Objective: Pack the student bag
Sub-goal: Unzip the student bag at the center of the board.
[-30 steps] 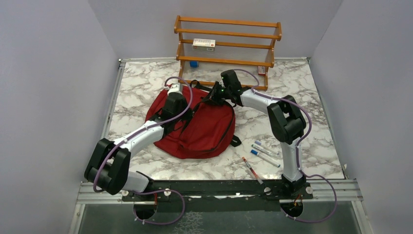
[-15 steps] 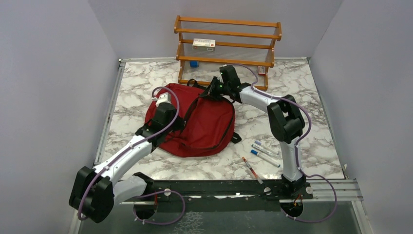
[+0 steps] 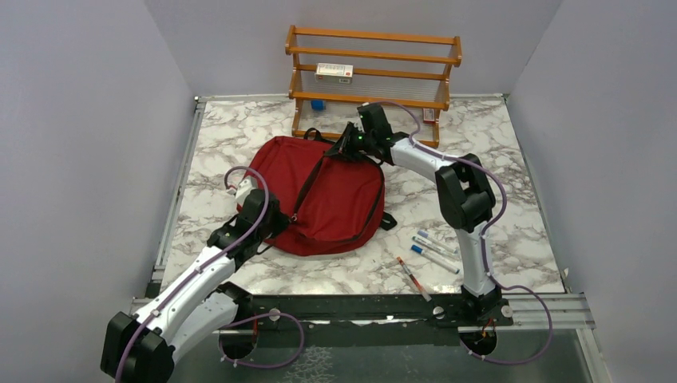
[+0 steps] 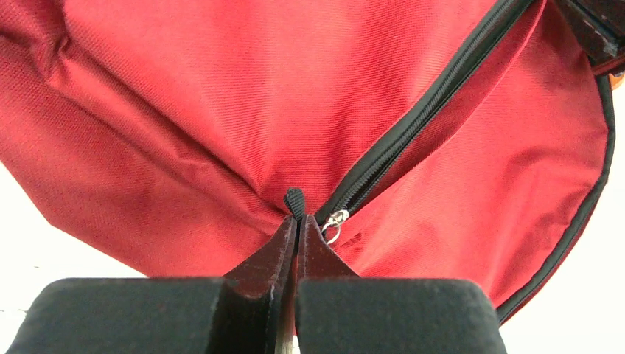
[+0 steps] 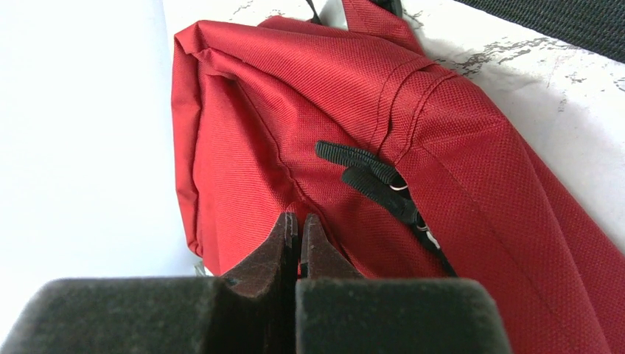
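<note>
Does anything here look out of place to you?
Several pens lie loose on the table beside the student bag, not inside it, while the zipper, pinched by the left pincer, looks closed. Nothing looks spilled or damaged.

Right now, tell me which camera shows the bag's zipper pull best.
Left wrist view: the black zipper pull sits close up, pinched at the tips of the left gripper, silver slider beside it. The top view shows it only small, at that gripper's tips; the right wrist view shows the student bag fabric and two other black zipper pulls.
</note>
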Motion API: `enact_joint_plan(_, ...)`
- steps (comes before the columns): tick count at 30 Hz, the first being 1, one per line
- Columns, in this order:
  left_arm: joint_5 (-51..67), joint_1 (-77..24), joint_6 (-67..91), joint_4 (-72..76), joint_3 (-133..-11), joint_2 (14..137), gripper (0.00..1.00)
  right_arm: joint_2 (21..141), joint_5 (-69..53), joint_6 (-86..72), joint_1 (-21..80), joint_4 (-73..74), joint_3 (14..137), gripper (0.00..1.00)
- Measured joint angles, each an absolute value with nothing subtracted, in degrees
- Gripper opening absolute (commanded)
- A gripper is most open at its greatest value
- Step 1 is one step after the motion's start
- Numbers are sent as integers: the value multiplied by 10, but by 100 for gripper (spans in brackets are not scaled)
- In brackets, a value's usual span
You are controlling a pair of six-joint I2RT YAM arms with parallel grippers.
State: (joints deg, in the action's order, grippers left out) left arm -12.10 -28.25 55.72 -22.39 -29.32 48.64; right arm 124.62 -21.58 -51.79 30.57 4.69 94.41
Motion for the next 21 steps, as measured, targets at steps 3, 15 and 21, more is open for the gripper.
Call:
enact_joint_plan(3,-124,-283,578,-233,-285,477,0,1248,-218,-514,306,50,945,0)
enact_joint_plan(15,-155,-283,549,-287,-306,454,61,1232,-224,-440,299,41,924,33)
enact_joint_plan(21,-167,-283,456,-261,-366,472,74,1162,-207,-393,296,41,869,43)
